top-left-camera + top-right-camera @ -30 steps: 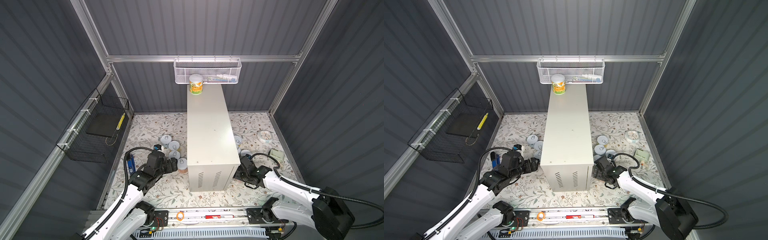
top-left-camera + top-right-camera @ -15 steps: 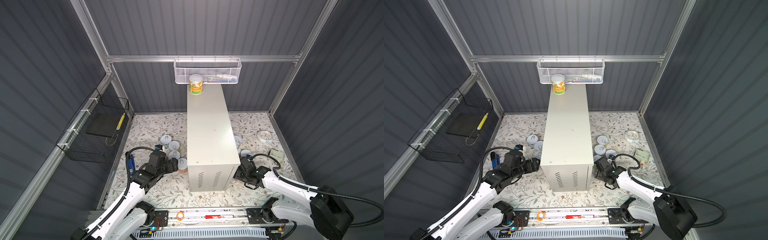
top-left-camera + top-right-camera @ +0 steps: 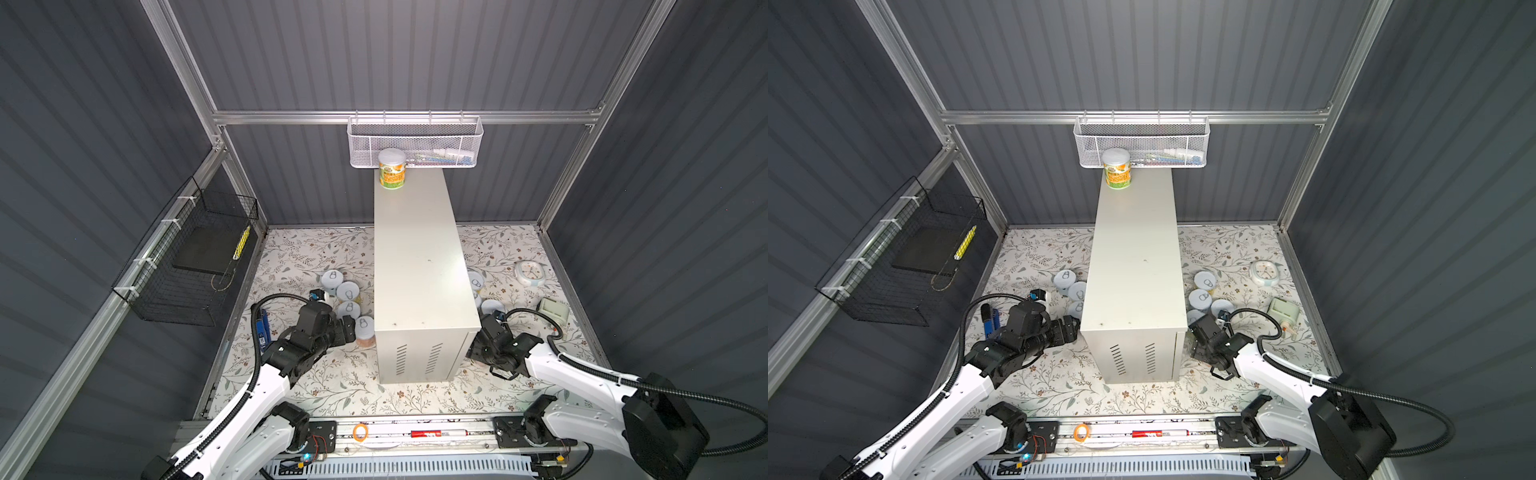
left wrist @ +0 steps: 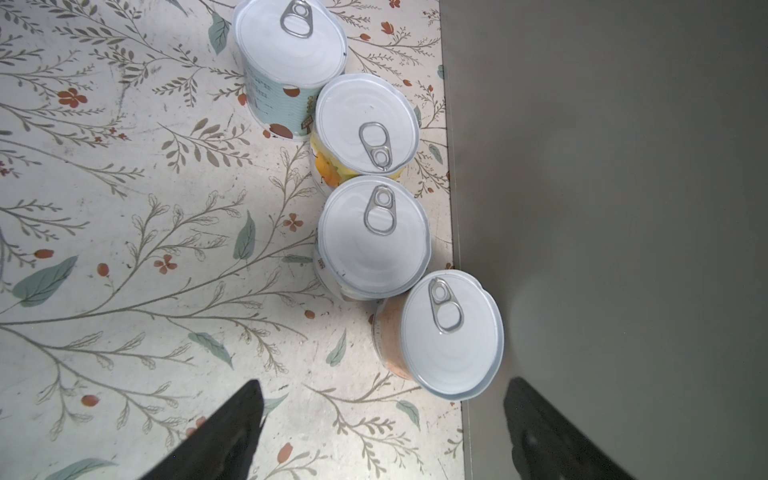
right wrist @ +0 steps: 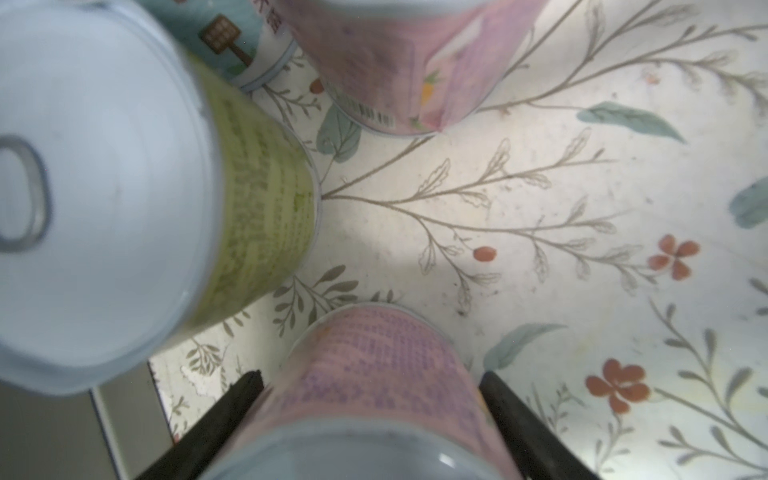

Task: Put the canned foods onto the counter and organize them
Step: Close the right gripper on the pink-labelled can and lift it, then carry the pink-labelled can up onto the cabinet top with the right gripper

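Short cans (image 4: pixel 374 232) with white pull-tab lids and pastel labels stand on the floral mat (image 3: pixel 299 257) beside the tall cream counter (image 3: pixel 417 257). An orange can (image 3: pixel 392 170) stands on its top, far from both pincers. The right pincer (image 5: pixel 370 378) clamps a pink can (image 5: pixel 374 340) between its fingers. The left pincer (image 4: pixel 382 382) gapes wide and empty, with a salmon can (image 4: pixel 451 332) just ahead.

You'll find no legible text: the print on the pink can (image 5: pixel 374 374), green can (image 5: pixel 257 187) and orange can (image 3: pixel 392 176) is too blurred

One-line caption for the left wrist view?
Four upright cans beside the counter on the floral mat, open left end effector nearby.
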